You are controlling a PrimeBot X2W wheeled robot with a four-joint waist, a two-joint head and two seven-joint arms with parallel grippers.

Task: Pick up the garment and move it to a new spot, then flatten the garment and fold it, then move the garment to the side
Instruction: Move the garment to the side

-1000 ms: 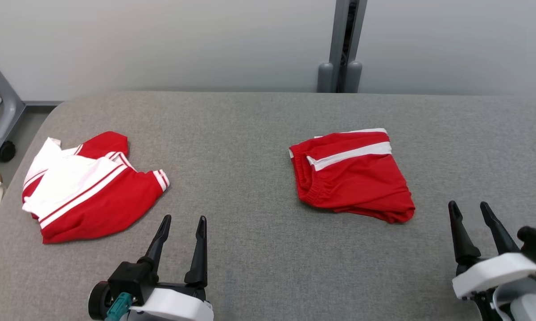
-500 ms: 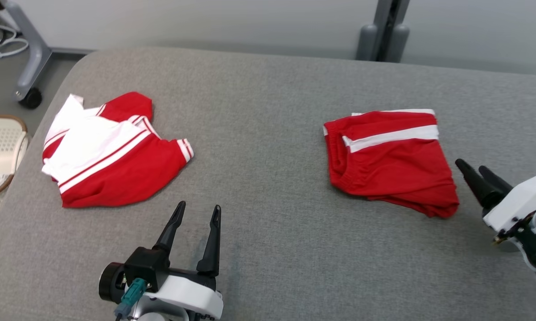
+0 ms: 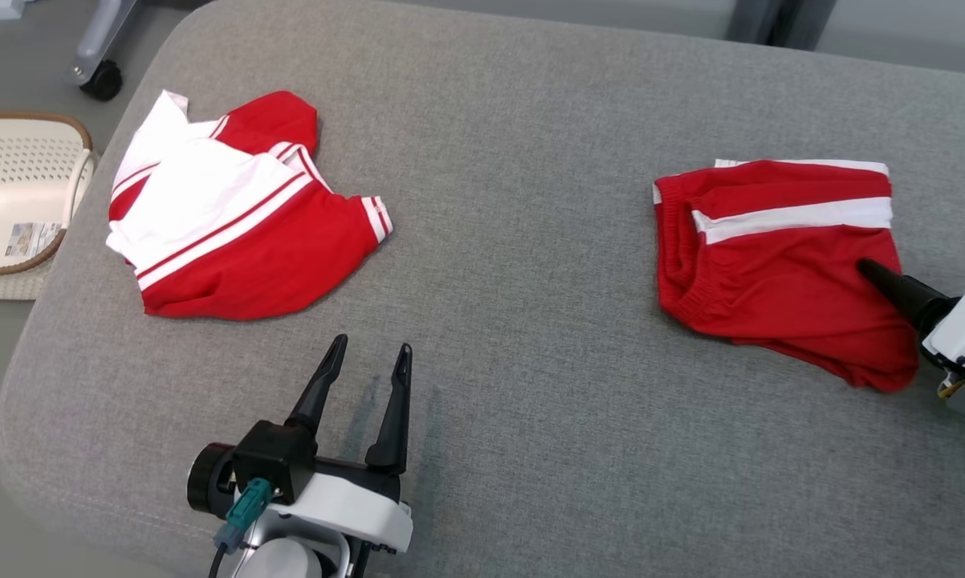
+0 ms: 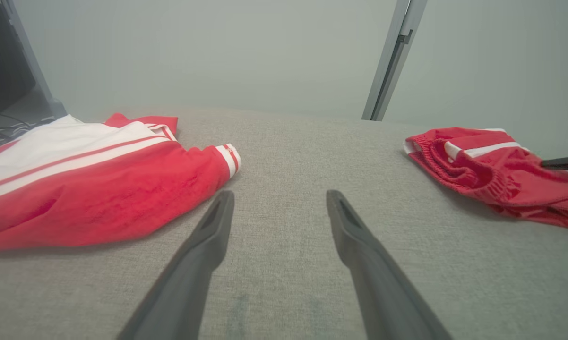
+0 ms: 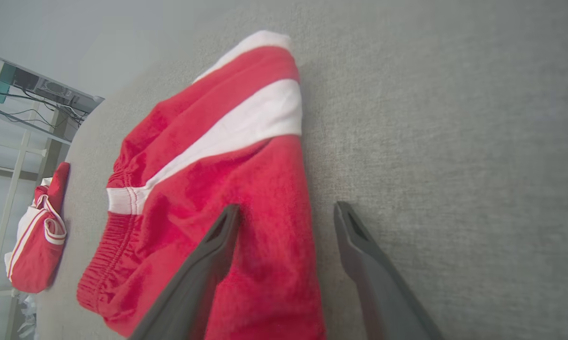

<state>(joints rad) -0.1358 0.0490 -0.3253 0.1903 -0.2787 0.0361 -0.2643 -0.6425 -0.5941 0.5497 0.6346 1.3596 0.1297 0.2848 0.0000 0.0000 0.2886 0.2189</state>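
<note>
Grey table (image 3: pixel 531 241); shorts (image 3: pixel 771 265) lengthwise across, waistband leftward

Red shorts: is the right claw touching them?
Cannot tell. Right wrist view: the open right claw straddles the red shorts' edge; contact or gap isn't plain.

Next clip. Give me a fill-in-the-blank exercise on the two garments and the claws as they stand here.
1. The shorts bear a broad ___ stripe.
2. The shirt lies on the robot's ___ side of the table.
3. The right claw straddles the shorts' edge, its jaws ___.
4. The left claw hangs over bare table, holding ___.

Missing words: white; left; open; nothing.
</note>
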